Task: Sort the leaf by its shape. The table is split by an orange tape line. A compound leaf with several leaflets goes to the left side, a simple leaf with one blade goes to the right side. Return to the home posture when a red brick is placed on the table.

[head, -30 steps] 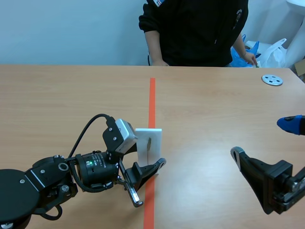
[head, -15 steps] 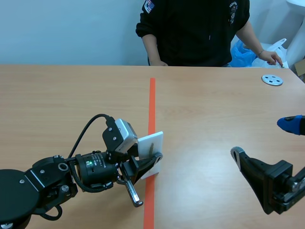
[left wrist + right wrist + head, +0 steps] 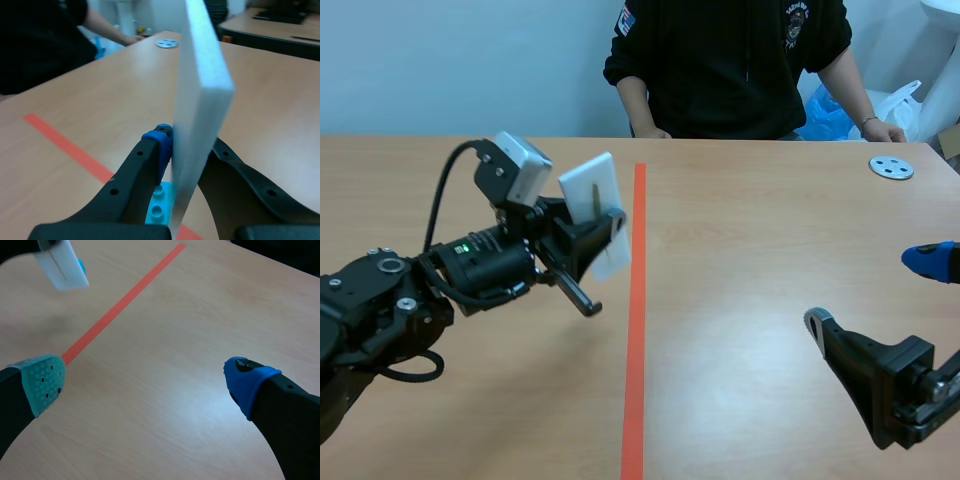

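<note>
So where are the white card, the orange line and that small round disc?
white card (image 3: 588, 188), scene view, on its upper half.
orange line (image 3: 638, 300), scene view, midway along the tape.
round disc (image 3: 891, 168), scene view, on its top face.

Right of the tape line (image 3: 637, 300) the surface (image 3: 770, 260) lies bare out to a metal disc (image 3: 891, 167) and a person's hand (image 3: 890, 130); left of it hangs the left tool's (image 3: 192, 145) white board (image 3: 592, 190).

The white card (image 3: 597, 212) is blurred in the scene view, and its face is hidden, edge-on, in the left wrist view.
</note>
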